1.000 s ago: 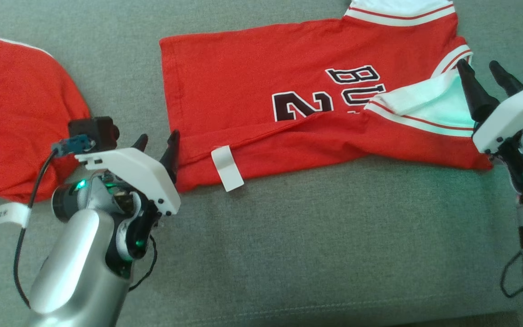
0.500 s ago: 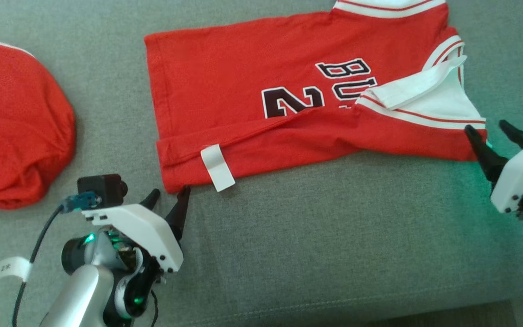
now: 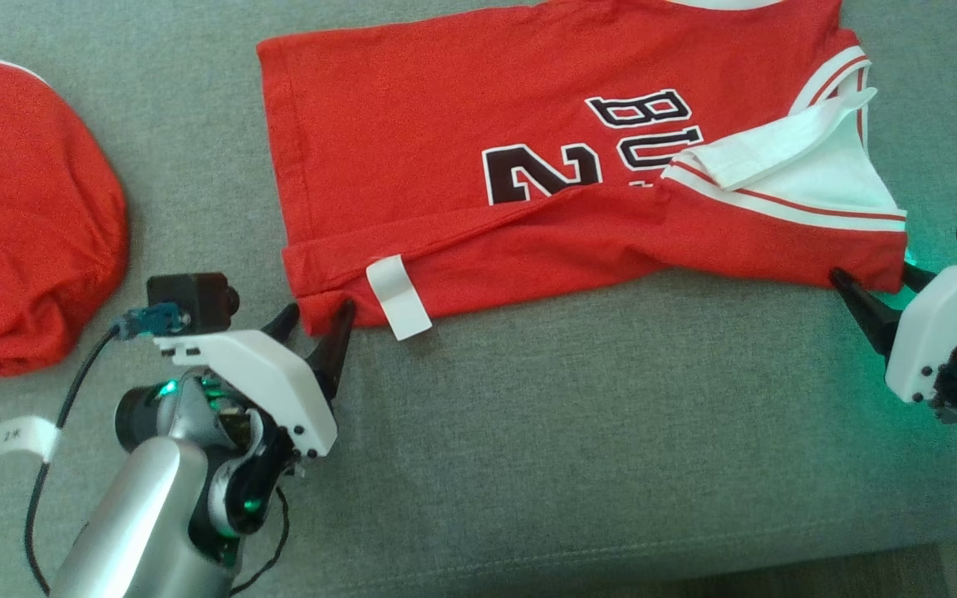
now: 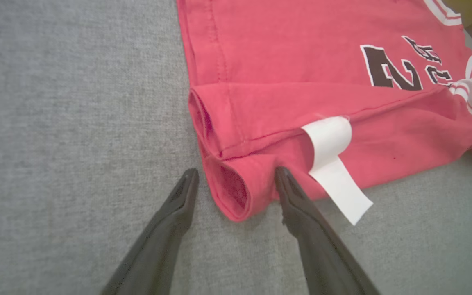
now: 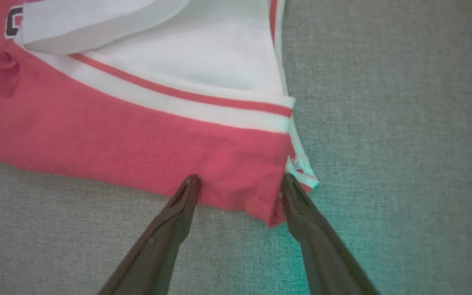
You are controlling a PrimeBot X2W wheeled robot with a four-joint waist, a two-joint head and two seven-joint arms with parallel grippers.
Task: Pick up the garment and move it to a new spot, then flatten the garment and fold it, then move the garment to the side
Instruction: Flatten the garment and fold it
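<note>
The garment (image 3: 462, 108) is a red jersey with dark lettering and white striped trim, lying flat on the grey fabric surface with its near long edge folded over. My left gripper (image 3: 318, 311) is open, its fingers straddling the near left corner of the garment (image 4: 236, 200); in the left wrist view the left gripper (image 4: 236, 176) has the rolled hem between its tips. At the near right corner my right gripper (image 3: 873, 278) is also open. In the right wrist view the right gripper (image 5: 240, 180) brackets the red corner below the white trim (image 5: 203, 106).
A second red garment (image 3: 22, 216) lies bunched at the far left. A white label (image 3: 399, 297) sticks out from the jersey's near edge. The grey surface (image 3: 611, 432) ends at a front edge along the bottom of the head view.
The left gripper drew back from over the jersey to below its near edge, then moved up onto its near left corner; the right gripper drew back from the white trim to the near right corner. Both stayed open. The head view shifted slightly.
</note>
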